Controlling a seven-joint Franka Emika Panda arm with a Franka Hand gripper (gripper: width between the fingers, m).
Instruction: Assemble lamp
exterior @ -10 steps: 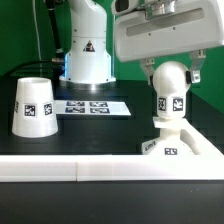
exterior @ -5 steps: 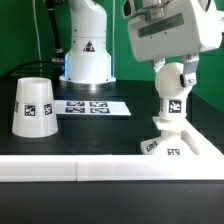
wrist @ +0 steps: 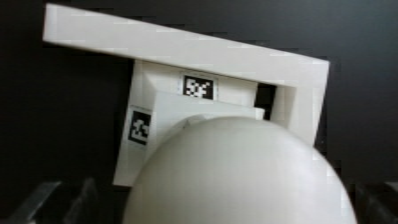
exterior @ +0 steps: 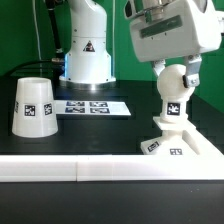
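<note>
Exterior view: gripper [exterior: 172,74] open around bulb [exterior: 172,97], which stands on base [exterior: 178,142]. Shade [exterior: 33,106] well apart at exterior view's left of base; marker board [exterior: 92,106] between them; white rail [exterior: 100,170] in front of base.

Glossy white arm [exterior: 88,55], boxy white gripper [exterior: 174,76]

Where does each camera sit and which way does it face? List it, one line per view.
Exterior view: off the arm, low, facing across the table; shows the hand open around the bulb and the arm's pedestal.
Wrist view: on the wrist, facing down past the bulb onto the base; fingers visible at both lower corners.
Shared: hand, bulb and base.
</note>
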